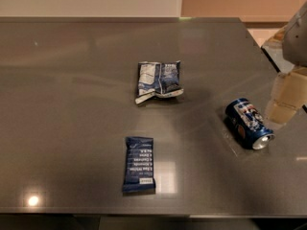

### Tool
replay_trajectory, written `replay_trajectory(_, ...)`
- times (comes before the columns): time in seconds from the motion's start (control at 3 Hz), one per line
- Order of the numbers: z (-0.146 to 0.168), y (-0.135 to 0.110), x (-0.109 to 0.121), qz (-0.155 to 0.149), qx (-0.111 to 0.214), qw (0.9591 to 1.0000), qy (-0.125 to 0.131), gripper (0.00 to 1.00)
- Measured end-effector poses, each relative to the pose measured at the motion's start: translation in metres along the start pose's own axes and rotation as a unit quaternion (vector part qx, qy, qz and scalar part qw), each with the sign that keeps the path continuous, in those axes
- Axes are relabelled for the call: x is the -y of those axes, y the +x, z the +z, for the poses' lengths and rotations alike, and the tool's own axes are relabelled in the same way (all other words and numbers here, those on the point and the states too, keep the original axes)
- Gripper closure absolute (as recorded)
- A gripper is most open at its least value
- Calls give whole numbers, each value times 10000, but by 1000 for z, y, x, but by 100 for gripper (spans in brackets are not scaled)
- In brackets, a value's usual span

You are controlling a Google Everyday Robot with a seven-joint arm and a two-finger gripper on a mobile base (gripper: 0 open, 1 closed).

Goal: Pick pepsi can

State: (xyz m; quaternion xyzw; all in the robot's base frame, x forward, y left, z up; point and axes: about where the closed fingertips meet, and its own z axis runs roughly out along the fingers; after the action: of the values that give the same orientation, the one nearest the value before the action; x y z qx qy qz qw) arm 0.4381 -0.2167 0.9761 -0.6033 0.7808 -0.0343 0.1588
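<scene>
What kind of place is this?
Probably an office break-room counter: a glossy dark countertop with a pepsi can on its side, a snack bar and a foil bag. The gripper hangs at the right edge.

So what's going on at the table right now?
The gripper is at the right edge of the view, just right of the pepsi can. The can lies on its side on the grey table, not lifted yet. Whether the gripper touches it is unclear. A crumpled foil bag sits mid-table and a dark blue snack bar lies nearer the front edge, both well apart from the can.
</scene>
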Motion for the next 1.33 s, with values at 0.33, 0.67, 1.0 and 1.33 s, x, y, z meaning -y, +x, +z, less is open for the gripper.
replay_trajectory(0.33,-1,0,0,-7,5,10000,12,0)
replay_trajectory(0.67,0,0,5,-326,91,9994,-65,0)
replay_trajectory(1.0,6,1,14,-914,308,9950,-274,0)
replay_trajectory(1.33,14,0,21,-1730,549,9818,-554,0)
